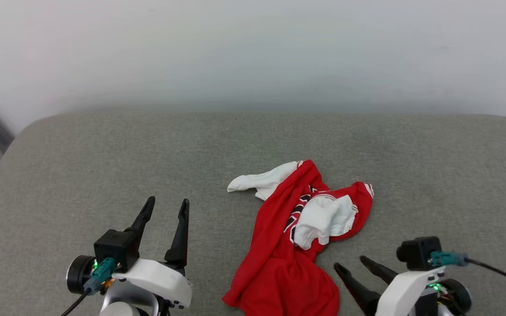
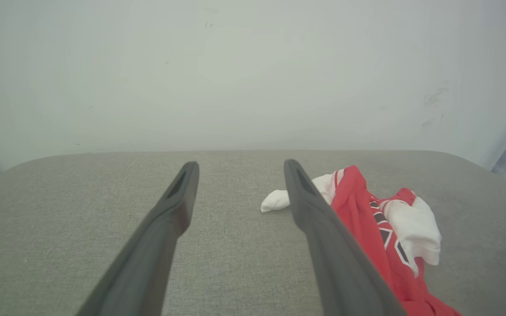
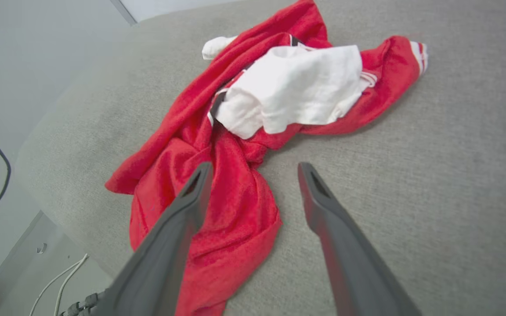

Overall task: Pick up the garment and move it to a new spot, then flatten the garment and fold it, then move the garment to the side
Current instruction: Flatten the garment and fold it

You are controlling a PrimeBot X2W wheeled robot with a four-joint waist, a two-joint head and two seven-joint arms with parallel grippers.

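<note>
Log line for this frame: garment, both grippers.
garment: crumpled on grey surface, unheld | left gripper: open, apart from it | right gripper: open, beside it

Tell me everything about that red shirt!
The red shirt is soft-looking cloth, crumpled in a twisted heap, not flat or folded. One white sleeve lies bunched on top, another pokes out behind. Bits of striped trim and black lettering peek through. It lies on the grey cushion; the open right tool is beside it, not gripping.
</note>
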